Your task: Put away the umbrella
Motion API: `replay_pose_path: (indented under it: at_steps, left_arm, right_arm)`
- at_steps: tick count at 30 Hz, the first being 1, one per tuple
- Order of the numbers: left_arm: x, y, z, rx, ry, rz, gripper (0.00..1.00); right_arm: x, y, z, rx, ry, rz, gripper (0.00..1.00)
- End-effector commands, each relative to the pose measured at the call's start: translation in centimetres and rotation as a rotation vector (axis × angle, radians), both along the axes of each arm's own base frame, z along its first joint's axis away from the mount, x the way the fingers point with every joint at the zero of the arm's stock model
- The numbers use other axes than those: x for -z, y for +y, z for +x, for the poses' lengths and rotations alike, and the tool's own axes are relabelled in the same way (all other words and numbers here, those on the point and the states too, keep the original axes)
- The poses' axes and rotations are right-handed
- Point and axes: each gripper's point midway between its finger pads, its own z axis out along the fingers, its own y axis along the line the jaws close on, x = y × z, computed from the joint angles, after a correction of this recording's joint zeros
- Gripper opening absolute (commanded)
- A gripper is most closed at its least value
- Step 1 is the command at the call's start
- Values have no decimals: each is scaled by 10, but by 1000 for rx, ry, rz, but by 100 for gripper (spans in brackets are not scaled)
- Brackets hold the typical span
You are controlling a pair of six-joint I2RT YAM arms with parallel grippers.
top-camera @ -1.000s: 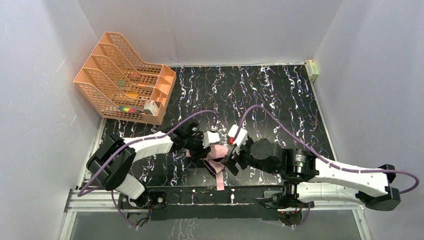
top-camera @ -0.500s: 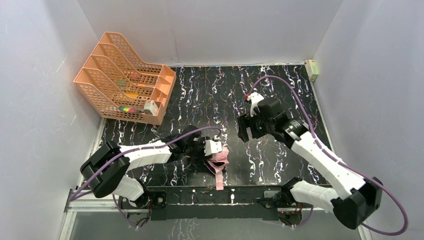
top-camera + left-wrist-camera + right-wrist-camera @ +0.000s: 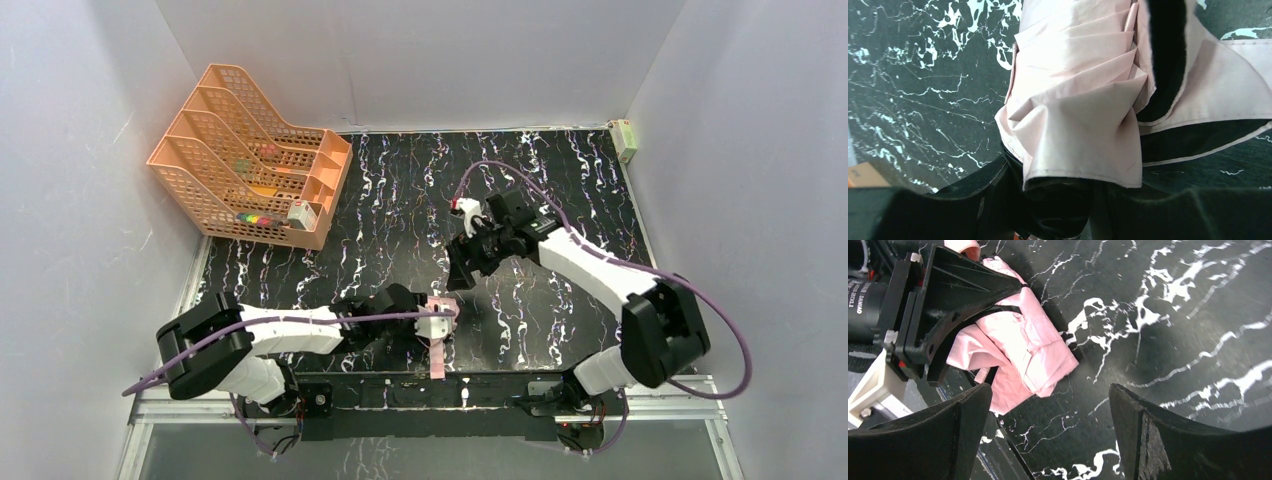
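The umbrella (image 3: 440, 308) is a folded bundle of pale pink fabric with black inner folds, lying on the black marbled table near its front edge. A pink strap (image 3: 440, 358) trails from it toward the edge. My left gripper (image 3: 425, 320) is shut on the bundle's near end. In the left wrist view the pleated pink fabric (image 3: 1078, 100) runs down between the dark jaws of my left gripper (image 3: 1060, 200). My right gripper (image 3: 462, 268) is open and empty, above and behind the umbrella. In the right wrist view my right gripper (image 3: 1050, 405) frames the umbrella (image 3: 1023, 350). Shaft and ribs are hidden.
An orange mesh file rack (image 3: 250, 150) holding small items stands at the back left. A small box (image 3: 625, 140) sits at the back right corner. White walls close three sides. The metal rail (image 3: 460, 390) runs along the front edge, just below the umbrella.
My right gripper let go of the umbrella, swung up and back, then came partway down toward it. My left gripper held the umbrella in about the same place near the front edge.
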Motion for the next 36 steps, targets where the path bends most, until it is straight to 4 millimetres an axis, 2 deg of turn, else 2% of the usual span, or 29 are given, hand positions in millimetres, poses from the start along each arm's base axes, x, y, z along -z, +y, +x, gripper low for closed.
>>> replay_pose_path:
  at_steps: [1, 8, 13, 22, 32, 36]
  left_arm:
    - [14, 32, 1, -40, -111, 154, 0]
    - [20, 31, -2, -9, -190, 203, 0]
    - [22, 30, -4, 9, -209, 218, 0]
    - [24, 33, -8, 30, -220, 238, 0]
    - [24, 30, -10, 56, -229, 247, 0]
    - [24, 30, -10, 56, -233, 246, 0]
  right_arm:
    - [-23, 35, 17, -199, -111, 165, 96]
    - [-4, 41, 11, -333, -62, 162, 98]
    - [16, 40, -3, -389, -13, 109, 98]
    - [42, 51, -25, -453, 42, 54, 95]
    - [74, 55, -36, -496, 87, -33, 95]
    - [83, 55, -43, -512, 106, -58, 91]
